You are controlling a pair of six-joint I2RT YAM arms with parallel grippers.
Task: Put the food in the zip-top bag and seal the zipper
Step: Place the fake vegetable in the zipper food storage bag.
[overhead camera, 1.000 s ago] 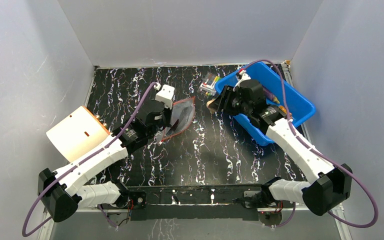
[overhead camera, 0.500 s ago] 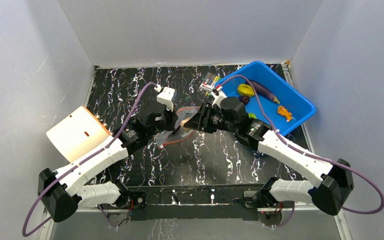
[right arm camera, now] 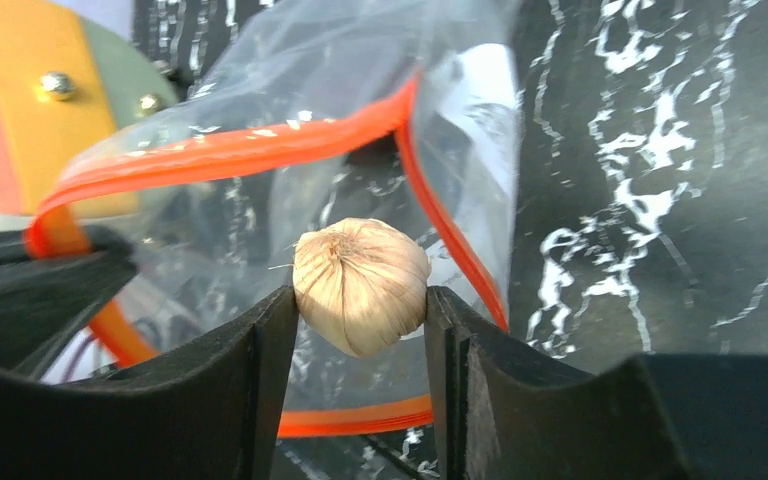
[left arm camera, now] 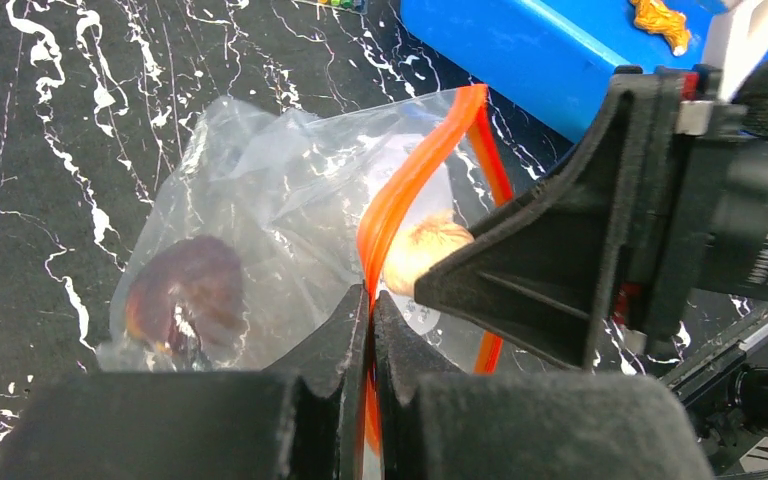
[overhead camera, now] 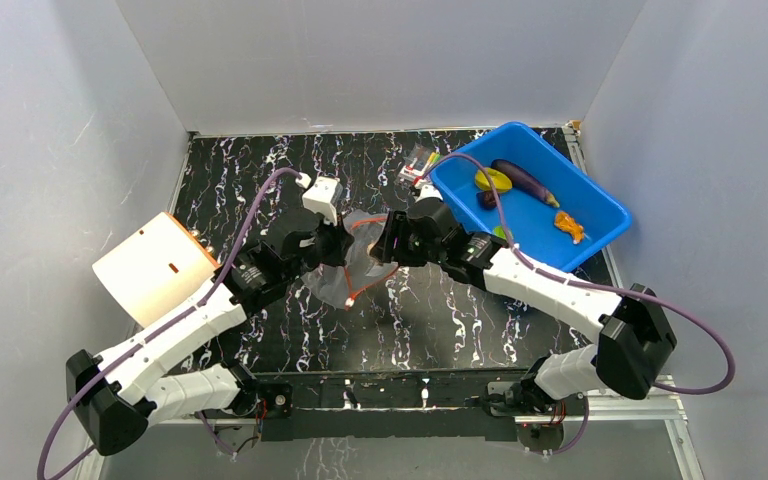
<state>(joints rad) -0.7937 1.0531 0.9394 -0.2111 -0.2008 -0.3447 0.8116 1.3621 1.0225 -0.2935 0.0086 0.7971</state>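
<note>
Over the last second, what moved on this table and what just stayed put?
The right arm swung left from over the blue bin to the zip-top bag's open mouth, its jaws carrying a beige piece. The left arm shifted slightly, its jaws staying clamped on the zipper. The bin and the packet of sticks stayed put.

Desk [overhead camera: 260,170]: black top with white marble-like veining. Back wall [overhead camera: 380,60]: plain pale grey panel, upright behind the desk. Left wall [overhead camera: 40,150] and right wall [overhead camera: 710,120]: same pale panels, closing the sides. Metal rail [overhead camera: 400,413]: along the near edge of the desk. Light: even, soft shadows
</note>
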